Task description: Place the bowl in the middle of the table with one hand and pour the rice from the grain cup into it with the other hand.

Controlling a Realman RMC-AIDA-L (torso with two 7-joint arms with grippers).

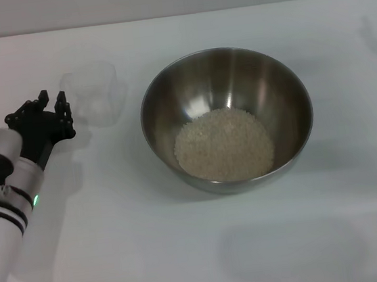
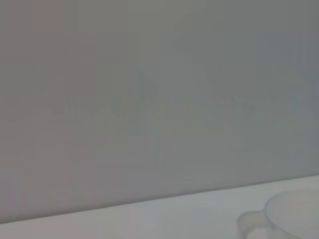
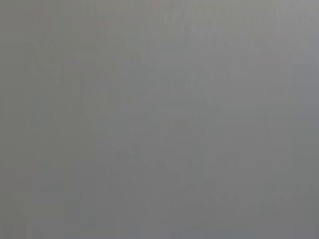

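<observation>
Left claw [image 1: 51,102] sits at nine o'clock on the desk [image 1: 187,250], fingers parted a little and holding nothing, with a green light glowing on the silver-and-white arm behind it. Just beyond its tips, toward three o'clock from the claw, stands the clear grain cup [image 1: 94,94], upright, looking empty and apart from the fingers. The left wrist view catches the cup's rim and side handle [image 2: 279,219] low against a plain grey wall.

Out at three o'clock from the cup, near but not touching, is the stainless-steel bowl [image 1: 284,82], sitting about mid-desk. And there is the rice [image 1: 223,144], a pale heap settled in the bottom of it.

The right claw is nowhere to be seen; its wrist view gives only flat grey.

My call: the bowl is placed, the pour is done, the cup is set down. All that seems left is for the left arm to back away.

Writing? A faint dark mark on the left arm casing, too small to read. No labels elsewhere.
</observation>
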